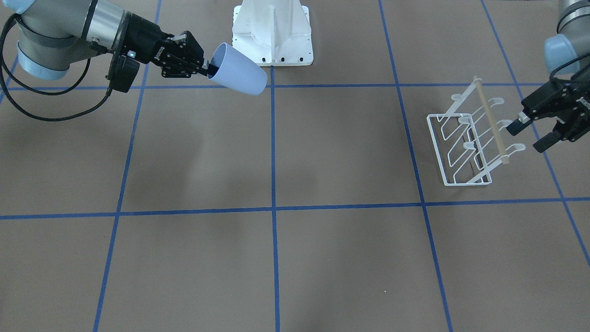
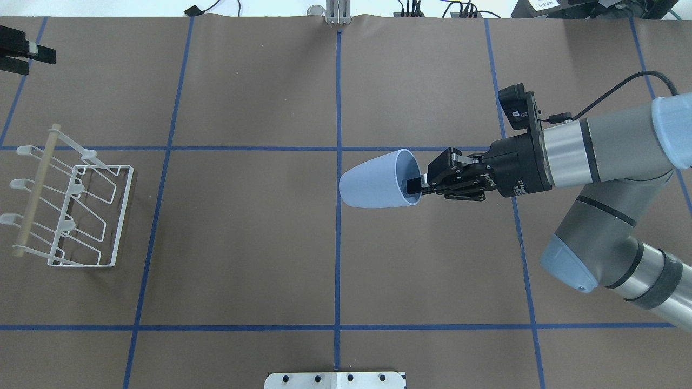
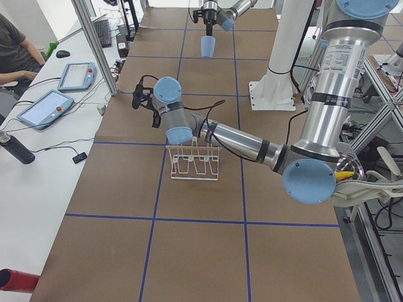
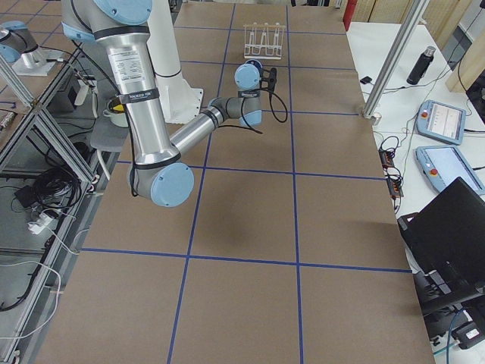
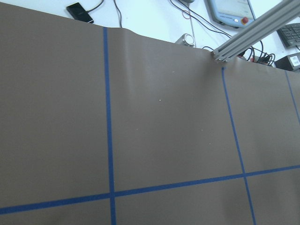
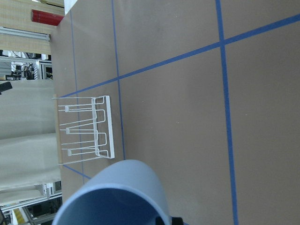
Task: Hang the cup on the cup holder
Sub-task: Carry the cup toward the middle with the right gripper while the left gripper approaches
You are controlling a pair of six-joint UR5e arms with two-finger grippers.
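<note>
My right gripper (image 1: 208,70) is shut on the rim of the pale blue cup (image 1: 239,69), one finger inside it, and holds it on its side above the table, bottom pointing toward the table's middle. The overhead view shows the cup (image 2: 376,180) near the centre line and the right gripper (image 2: 415,186) to the right of it. The white wire cup holder (image 1: 465,143) with its wooden rod stands on the table at my left end, and also shows in the overhead view (image 2: 70,200) and the right wrist view (image 6: 86,126). My left gripper (image 1: 528,137) is open and empty, just beside the holder's peg tips.
The white robot base (image 1: 273,32) stands at the table's near edge on the robot's side. Blue tape lines divide the brown table (image 2: 243,243) into squares. Tablets and cables lie beyond the table's far edge.
</note>
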